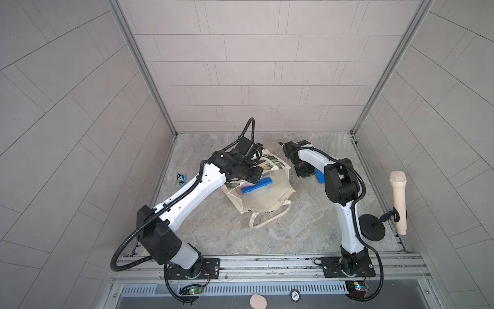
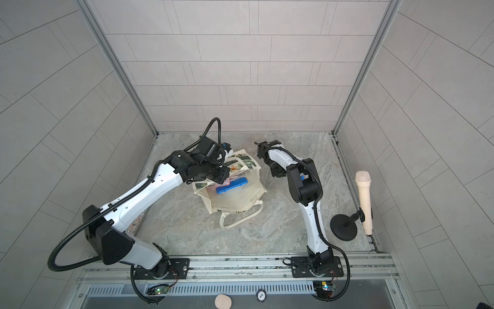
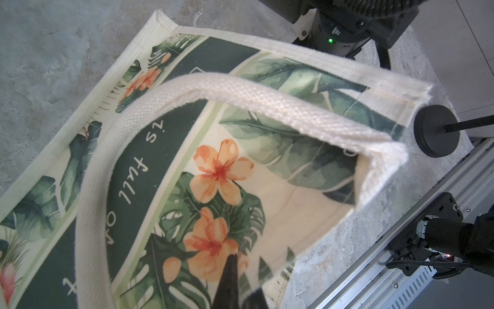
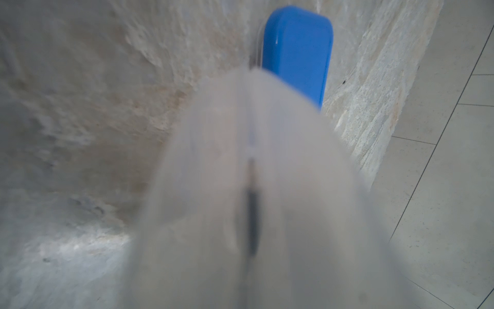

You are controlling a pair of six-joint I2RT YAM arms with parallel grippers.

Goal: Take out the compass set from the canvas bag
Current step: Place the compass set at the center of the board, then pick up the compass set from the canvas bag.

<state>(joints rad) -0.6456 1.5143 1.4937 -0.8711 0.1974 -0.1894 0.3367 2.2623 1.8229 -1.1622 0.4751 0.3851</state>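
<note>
1. The bag [image 1: 278, 199] sits mid-table [image 1: 294, 240] in both top views. Its mouth is open, the printed wall is on the far side, and one loop handle [image 1: 267, 222] spills toward my bases.
2. A blue case [image 1: 256, 185] lies flat inside the open bag.
3. A second case [image 1: 319, 177], also blue, lies on the bare table right of the bag. I can't tell which of the two is the compass set.
4. My left gripper [image 3: 240, 286] is clenched on the bag's printed wall near its edge. The wrist view shows my dark fingers [image 3: 230, 278] meeting over the leaf print, with the other handle arching across above them.
5. My right gripper [image 1: 306, 174] is down low, just beside the second case. Its wrist view is a grey blur with blue beyond, so I can't tell whether it's released or grasping.
6. Further out, a microphone [image 1: 398, 203] stands at the right edge, and a small blue item [image 1: 181, 179] lies at the left edge.
</note>
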